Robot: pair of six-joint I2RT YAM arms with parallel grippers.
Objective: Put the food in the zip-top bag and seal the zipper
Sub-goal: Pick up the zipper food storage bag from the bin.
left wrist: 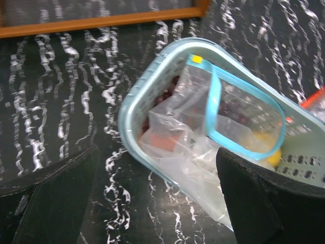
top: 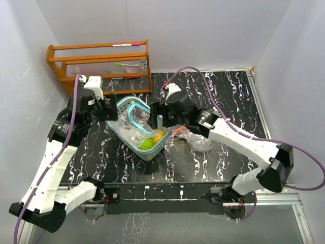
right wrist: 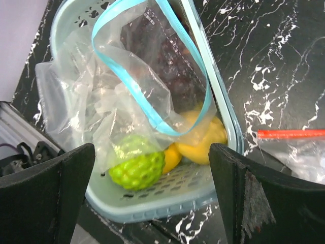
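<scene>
A pale teal lattice basket [top: 151,154] stands mid-table with a clear zip-top bag [top: 131,128] lying in it, its blue zipper [right wrist: 133,67] gaping as an open loop. Food sits in the basket's near end: a bumpy green fruit [right wrist: 137,166], an orange piece [right wrist: 173,157] and a yellow fruit [right wrist: 205,141], partly under the bag's film. A reddish piece [left wrist: 163,143] shows through the plastic; I cannot tell whether it is inside the bag. My left gripper [top: 111,110] [left wrist: 157,203] is open at the basket's left rim. My right gripper [top: 154,117] [right wrist: 152,203] is open above the fruits, holding nothing.
A second clear bag with a red zipper [top: 195,138] [right wrist: 292,133] lies right of the basket. A wooden rack [top: 101,63] with pens stands at the back left. White walls enclose the black marbled table [top: 228,96].
</scene>
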